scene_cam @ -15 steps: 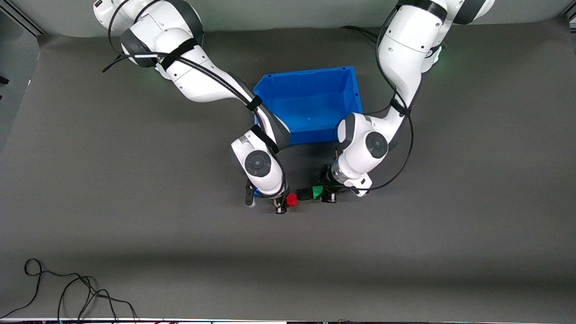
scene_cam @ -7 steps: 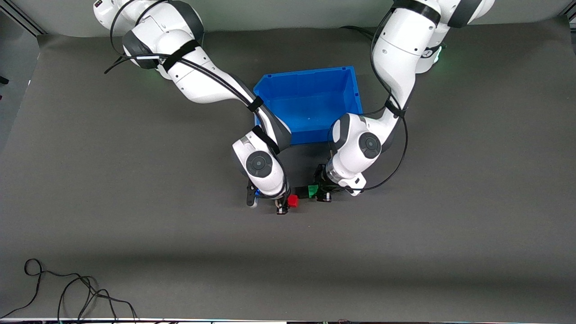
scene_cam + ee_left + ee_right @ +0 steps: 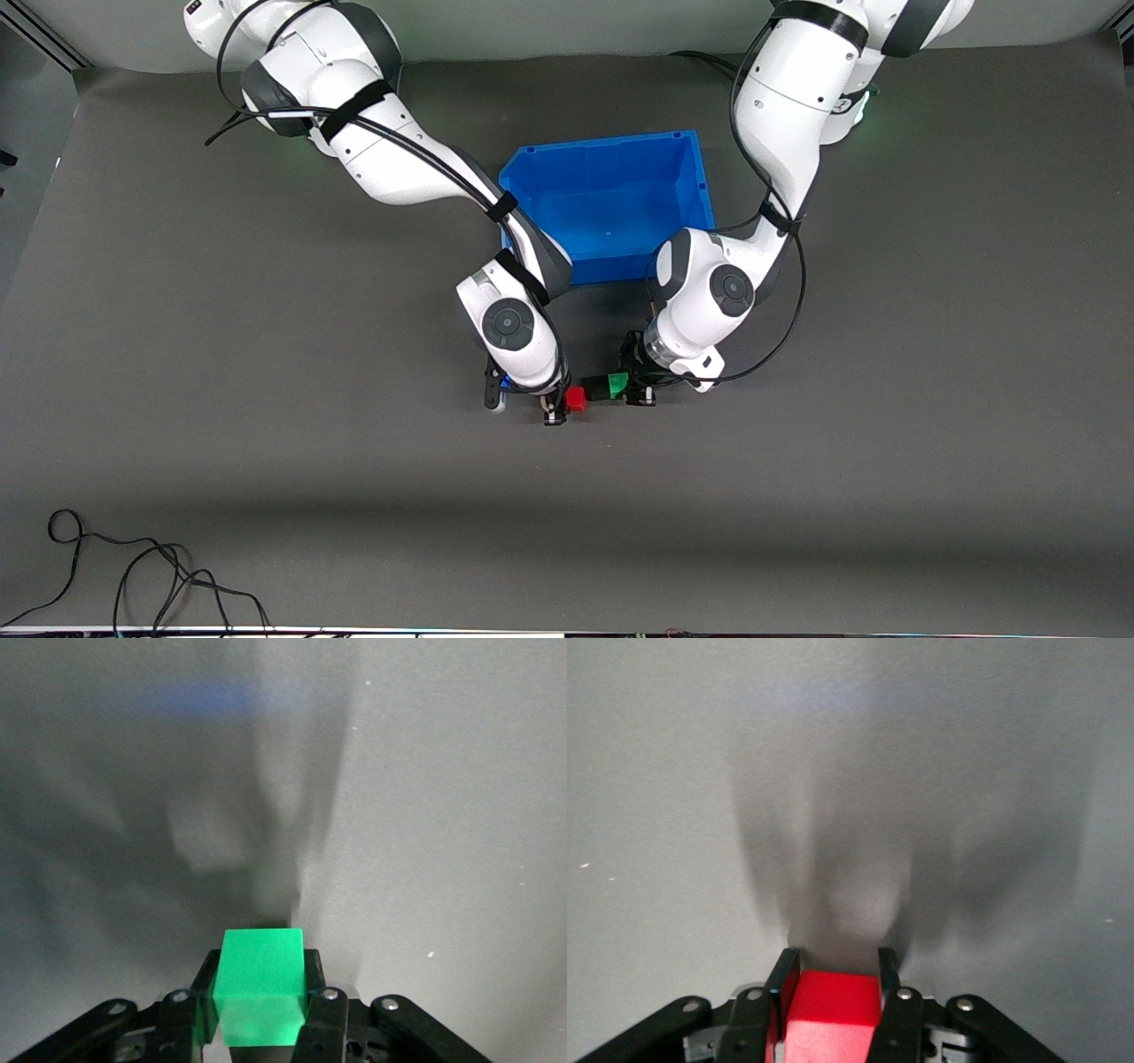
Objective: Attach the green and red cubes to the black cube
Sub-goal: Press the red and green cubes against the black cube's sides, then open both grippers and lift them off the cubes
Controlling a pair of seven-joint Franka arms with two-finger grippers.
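My right gripper point(image 3: 570, 401) is shut on the red cube point(image 3: 576, 400) over the dark mat. My left gripper point(image 3: 622, 386) is shut on the green cube point(image 3: 617, 384). A small dark block, the black cube point(image 3: 595, 388), sits between the two coloured cubes, against the green one and close to the red one; I cannot tell whether it touches the red. In the left wrist view the green cube point(image 3: 260, 979) sits between the black fingers point(image 3: 322, 1010). In the right wrist view the red cube point(image 3: 831, 1014) sits between the fingers point(image 3: 897, 1010). The black cube does not show clearly in either wrist view.
An open blue bin point(image 3: 602, 143) stands on the mat, farther from the front camera than the cubes, between the two arms. A loose black cable point(image 3: 133, 567) lies near the mat's front edge on the right arm's side.
My left gripper has moved the green cube only slightly. My right gripper has barely moved.
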